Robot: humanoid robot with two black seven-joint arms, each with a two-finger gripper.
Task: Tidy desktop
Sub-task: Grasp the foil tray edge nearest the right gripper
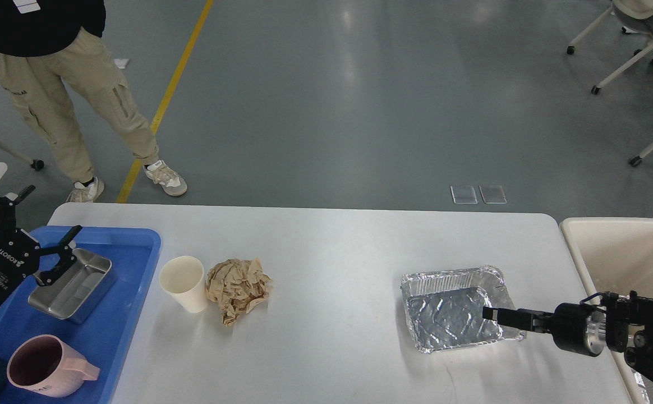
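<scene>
White rounded counter (332, 247): right gripper (490, 313), opening unclear, over crinkled foil tray's (454, 307) right rim; left gripper (36, 235) spread wide, empty.

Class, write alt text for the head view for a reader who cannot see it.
A white desktop holds a foil tray near the right gripper, plus a paper cup and crumpled brown paper. The left gripper hangs open over a blue tray.

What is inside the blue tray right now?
The blue tray holds a steel container and a pink mug. The left gripper covers its far-left corner.
</scene>
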